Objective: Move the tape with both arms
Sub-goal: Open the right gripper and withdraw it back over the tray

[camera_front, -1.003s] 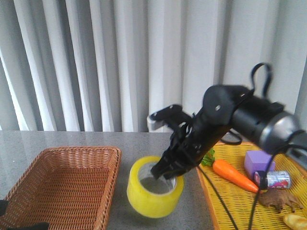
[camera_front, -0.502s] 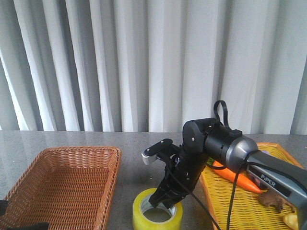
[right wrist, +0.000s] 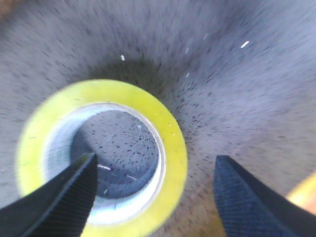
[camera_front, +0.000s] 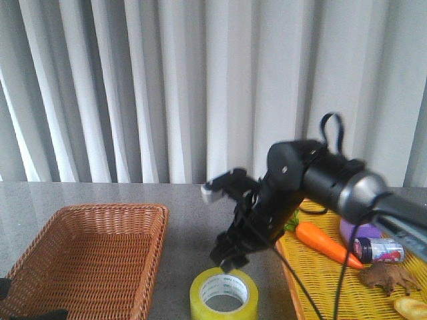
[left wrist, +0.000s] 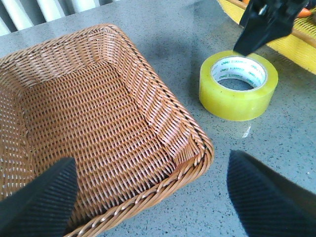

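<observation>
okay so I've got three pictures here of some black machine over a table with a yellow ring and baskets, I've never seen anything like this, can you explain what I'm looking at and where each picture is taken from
This is a robot with two black jointed arms, each ending in a two-fingered hand. The wide picture looks forward over a grey speckled table. The other two come from cameras on the arms' wrists, so the dark shapes at their bottom edges are the hands' own fingers.

The yellow ring is a roll of translucent packing tape lying flat on the table. The right hand hangs open just above it, holding nothing; its camera looks straight down into the roll.

The left hand is also open and empty, above the corner of an empty brown wicker basket.

On the right sits a yellow woven tray holding an orange carrot, a purple block and a small can.
</observation>
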`<state>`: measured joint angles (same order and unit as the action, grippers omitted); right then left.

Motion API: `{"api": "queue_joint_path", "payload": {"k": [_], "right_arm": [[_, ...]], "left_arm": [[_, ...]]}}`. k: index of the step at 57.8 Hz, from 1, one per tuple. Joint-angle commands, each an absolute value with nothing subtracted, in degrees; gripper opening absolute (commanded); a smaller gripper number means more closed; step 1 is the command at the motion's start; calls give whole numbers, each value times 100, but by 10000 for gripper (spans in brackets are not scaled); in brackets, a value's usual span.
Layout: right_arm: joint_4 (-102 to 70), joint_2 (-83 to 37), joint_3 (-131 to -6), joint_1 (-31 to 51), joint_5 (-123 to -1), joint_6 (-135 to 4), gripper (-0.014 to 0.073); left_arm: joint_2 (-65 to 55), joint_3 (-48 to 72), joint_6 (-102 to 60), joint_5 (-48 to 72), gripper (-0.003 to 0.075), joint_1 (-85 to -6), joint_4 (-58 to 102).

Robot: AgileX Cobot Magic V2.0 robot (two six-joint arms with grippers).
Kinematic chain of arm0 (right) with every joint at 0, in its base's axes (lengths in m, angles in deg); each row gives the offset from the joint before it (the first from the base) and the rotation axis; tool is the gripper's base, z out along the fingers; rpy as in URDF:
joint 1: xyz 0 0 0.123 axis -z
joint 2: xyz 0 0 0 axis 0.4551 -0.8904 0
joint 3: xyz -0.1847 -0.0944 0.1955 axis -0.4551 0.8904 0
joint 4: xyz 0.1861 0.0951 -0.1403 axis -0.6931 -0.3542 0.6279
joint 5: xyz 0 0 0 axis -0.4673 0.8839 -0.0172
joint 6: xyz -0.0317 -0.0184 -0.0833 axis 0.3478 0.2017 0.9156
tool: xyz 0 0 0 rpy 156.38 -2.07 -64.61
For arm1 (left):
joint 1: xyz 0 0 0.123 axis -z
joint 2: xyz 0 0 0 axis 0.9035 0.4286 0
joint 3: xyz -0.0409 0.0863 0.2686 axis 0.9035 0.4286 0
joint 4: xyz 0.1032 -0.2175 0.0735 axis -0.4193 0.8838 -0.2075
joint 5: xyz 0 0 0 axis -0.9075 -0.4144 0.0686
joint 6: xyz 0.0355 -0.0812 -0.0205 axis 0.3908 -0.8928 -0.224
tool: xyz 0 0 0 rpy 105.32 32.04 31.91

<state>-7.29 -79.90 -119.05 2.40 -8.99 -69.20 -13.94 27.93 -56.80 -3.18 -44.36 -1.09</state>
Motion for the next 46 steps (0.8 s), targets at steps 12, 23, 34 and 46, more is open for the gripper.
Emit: {"api": "queue_joint_path", "payload": {"k": [12, 23, 34, 46], "right_arm": [[-728, -6289, -11822, 278, -992, -7172, 460], [-479, -5243, -10434, 278, -1763, -7426, 423], [208, -4177, -8744, 278, -2568, -8169, 414], [963, -3081, -7345, 278, -3166, -9341, 414]], "left_arm": [[-1403, 2587, -5685, 48, 588, -4396, -70], [-1403, 2587, -5685, 48, 588, -4396, -70], [-1403, 2587, -5685, 48, 588, -4396, -70], [-1403, 2587, -5685, 53, 588, -4396, -69]]}}
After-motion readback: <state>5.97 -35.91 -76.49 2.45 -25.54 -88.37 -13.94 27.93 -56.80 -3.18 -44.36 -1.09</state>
